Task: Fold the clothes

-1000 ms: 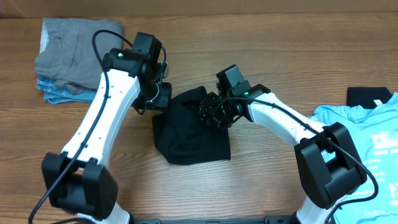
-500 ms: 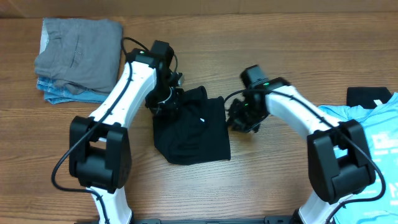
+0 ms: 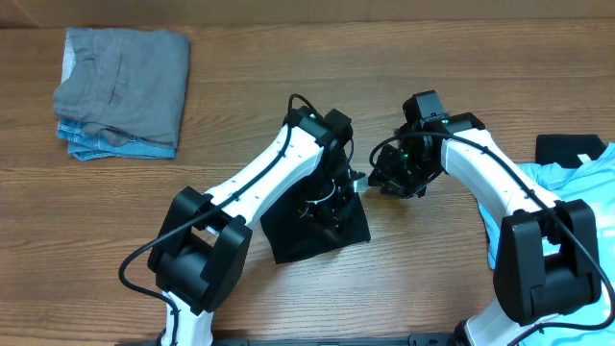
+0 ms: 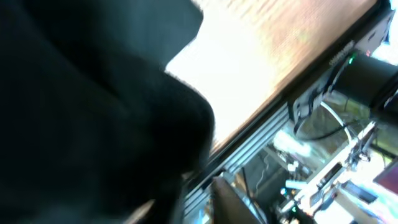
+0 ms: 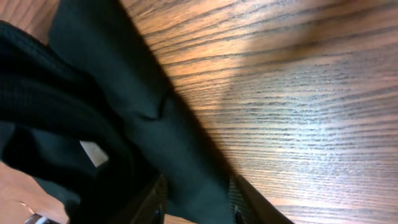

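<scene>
The black shirt point(image 3: 306, 235) lies bunched in a small folded heap at the table's middle. My left gripper point(image 3: 332, 204) is over its upper right part, and in the blurred left wrist view black cloth point(image 4: 74, 112) fills the left of the frame and runs between the fingers point(image 4: 186, 208). My right gripper point(image 3: 382, 180) is at the shirt's right edge. In the right wrist view a strip of black cloth point(image 5: 155, 124) passes between its fingers point(image 5: 196, 202) over bare wood. A light blue printed tee point(image 3: 577, 216) lies at the right edge.
A stack of folded clothes, grey point(image 3: 120, 77) over blue denim point(image 3: 91, 142), sits at the back left. A small black item with a white label point(image 3: 567, 149) lies above the tee. The table's front edge and frame point(image 4: 292, 106) show in the left wrist view.
My left gripper has swept right across the shirt from its left side, carrying cloth over. The heap is narrower and shifted right. My right gripper has drawn back to the right.
</scene>
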Robot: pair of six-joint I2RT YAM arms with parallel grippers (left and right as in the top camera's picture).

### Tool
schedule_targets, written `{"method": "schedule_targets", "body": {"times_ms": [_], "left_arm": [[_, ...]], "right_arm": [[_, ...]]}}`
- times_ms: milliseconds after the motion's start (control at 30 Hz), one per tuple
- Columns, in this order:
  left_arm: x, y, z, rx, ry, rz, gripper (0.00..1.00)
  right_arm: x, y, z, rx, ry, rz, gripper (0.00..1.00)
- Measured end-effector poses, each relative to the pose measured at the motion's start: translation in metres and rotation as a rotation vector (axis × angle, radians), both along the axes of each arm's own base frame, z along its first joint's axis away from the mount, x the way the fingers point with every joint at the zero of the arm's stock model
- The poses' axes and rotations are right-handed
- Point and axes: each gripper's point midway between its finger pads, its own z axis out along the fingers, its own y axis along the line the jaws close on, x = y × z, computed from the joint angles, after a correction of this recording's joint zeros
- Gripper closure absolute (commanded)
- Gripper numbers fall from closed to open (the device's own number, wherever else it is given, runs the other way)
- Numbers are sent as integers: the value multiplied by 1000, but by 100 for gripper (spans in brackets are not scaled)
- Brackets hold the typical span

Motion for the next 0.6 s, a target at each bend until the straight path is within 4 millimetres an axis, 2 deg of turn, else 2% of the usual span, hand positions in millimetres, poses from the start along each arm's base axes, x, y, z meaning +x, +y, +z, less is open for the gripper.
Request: {"method": "schedule_targets", "body": {"times_ms": [33,67,167,233,333,367,433,467,533,600], "left_arm": [[0,2,1,4,3,0,48],[2,4,2,7,3,5,45],[13,6,13,-1,-17,22,43],[25,13,25,13,-49,38,42],[50,29,45,49,-143,77,38],[58,36,50,63,-174,97,38],[79,56,62,94,-240,158,39],[85,62,65,101,-253,180,39],[97,81,68,122,-271,239,40],[105,94,67,138,-274,276,40]], "right_arm": [[0,1,1,8,-7,15,59],[0,2,1,13,-12,23,59],[4,14,8,92,-62,96,59],[-1,28,16,183,-89,182,59],[-22,41,21,235,-46,264,55],[-37,43,20,217,2,294,52],[-53,46,16,173,44,335,52],[-58,47,13,147,51,354,59],[-63,53,7,109,39,397,86],[-66,57,2,92,32,412,96]]}}
